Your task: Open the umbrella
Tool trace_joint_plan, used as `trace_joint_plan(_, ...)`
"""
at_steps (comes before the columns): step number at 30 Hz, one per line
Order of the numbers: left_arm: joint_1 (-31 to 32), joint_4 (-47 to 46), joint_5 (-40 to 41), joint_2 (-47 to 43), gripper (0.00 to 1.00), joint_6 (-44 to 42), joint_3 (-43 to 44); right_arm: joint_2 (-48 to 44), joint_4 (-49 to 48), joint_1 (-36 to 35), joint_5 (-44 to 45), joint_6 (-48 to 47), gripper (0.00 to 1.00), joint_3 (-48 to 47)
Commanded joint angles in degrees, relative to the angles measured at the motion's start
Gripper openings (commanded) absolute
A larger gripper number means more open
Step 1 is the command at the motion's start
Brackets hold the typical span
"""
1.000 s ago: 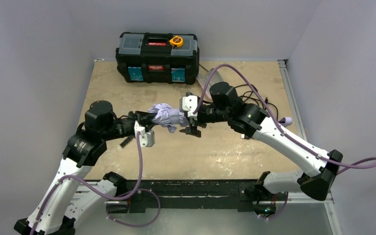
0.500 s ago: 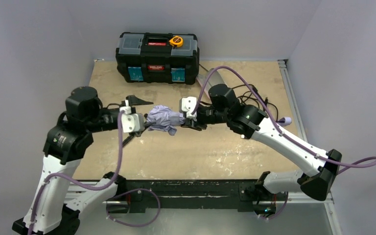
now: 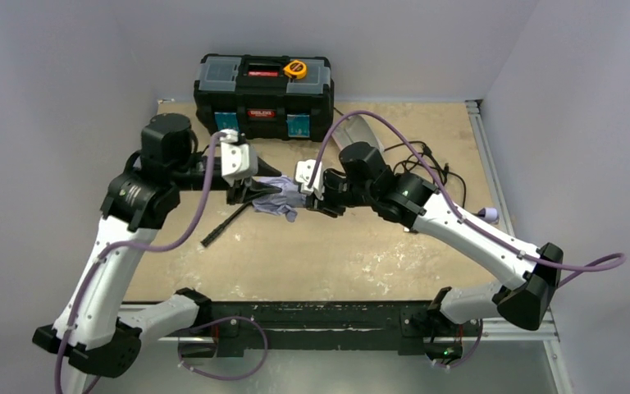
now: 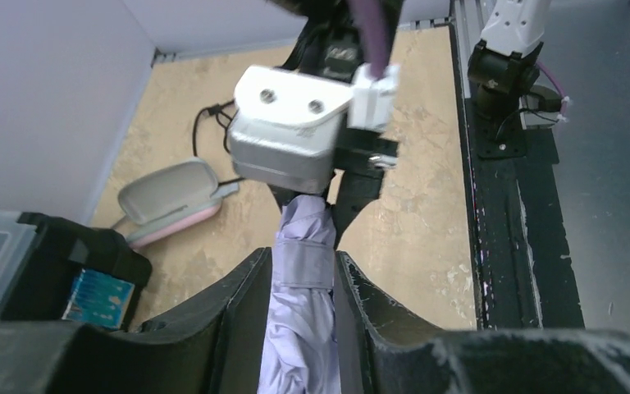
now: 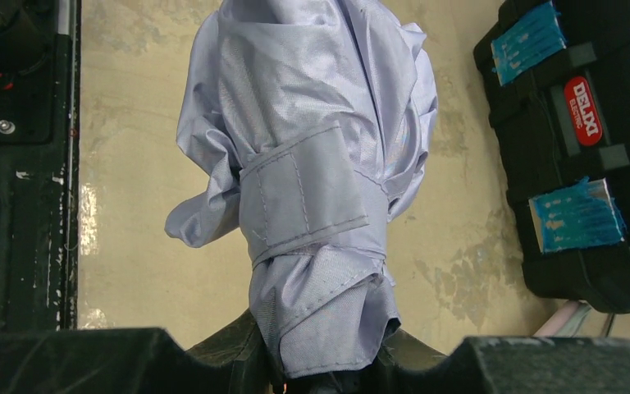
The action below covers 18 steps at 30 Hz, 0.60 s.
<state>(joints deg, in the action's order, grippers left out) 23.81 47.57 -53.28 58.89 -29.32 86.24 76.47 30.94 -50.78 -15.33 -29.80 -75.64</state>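
Observation:
The umbrella point(image 3: 279, 199) is a folded lavender bundle with its strap point(image 5: 308, 201) still wrapped round it, held level above the table between the two arms. My left gripper point(image 3: 252, 187) is part open around its left part; in the left wrist view the fingers point(image 4: 238, 312) stand on either side of the fabric at the strap point(image 4: 303, 264). My right gripper point(image 3: 318, 199) is shut on its right end; in the right wrist view the fabric's end sits in the jaws point(image 5: 328, 365). A thin black stick point(image 3: 223, 223) slants down to the left below the bundle; whether it joins the umbrella is unclear. The handle is hidden.
The black toolbox point(image 3: 264, 86) stands at the back of the table, an orange tape measure point(image 3: 295, 68) on it. A grey-and-pink case point(image 4: 168, 201) and black cables point(image 3: 426, 160) lie behind the right arm. A small lavender piece point(image 3: 489, 214) is near the right edge.
My left arm has swung up and toward the back, and its gripper is now part open around the umbrella's left part. The umbrella and right gripper have stayed in about the same place.

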Motion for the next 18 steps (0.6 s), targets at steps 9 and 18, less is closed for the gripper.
trace_joint_plan(9,1.37,0.68,2.54,4.53,0.34,-4.32,-1.97,-2.22,-2.48,-4.57,2.94,-1.66,0.00,-5.94)
trace_joint_plan(18,1.67,3.26,3.09,4.21,0.39,-6.87,-6.17,-2.48,-3.01,-4.63,3.13,-3.88,0.00,-5.67)
